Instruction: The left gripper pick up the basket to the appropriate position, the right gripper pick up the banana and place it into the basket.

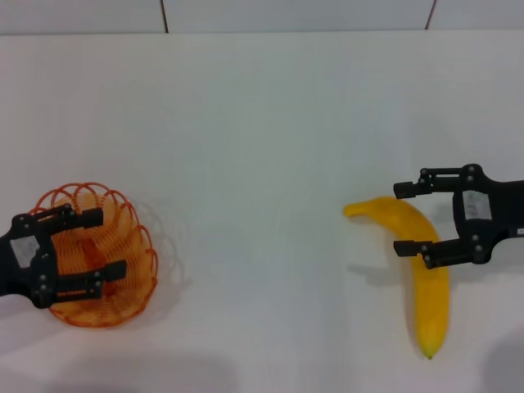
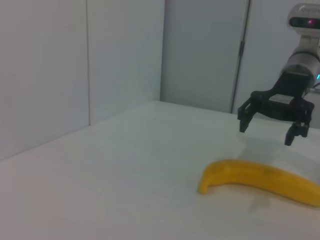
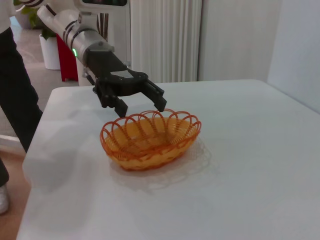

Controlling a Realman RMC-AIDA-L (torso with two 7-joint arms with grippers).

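The orange wire basket [image 1: 137, 246] sits on the white table at the left; it also shows in the right wrist view [image 3: 150, 142]. My left gripper [image 1: 110, 244] is open just above the basket's middle, and its hover also shows in the right wrist view [image 3: 142, 107]. The yellow banana [image 1: 431, 303] lies on the table at the right, curving toward the middle; it also shows in the left wrist view [image 2: 260, 182]. My right gripper [image 1: 399, 219] is open above the banana's upper part, also in the left wrist view [image 2: 266, 132].
The white table [image 1: 262, 147] stretches between basket and banana. A wall panel [image 1: 295, 15] runs along the far edge. In the right wrist view a person in dark trousers [image 3: 15, 100] stands past the table's edge [image 3: 30, 165].
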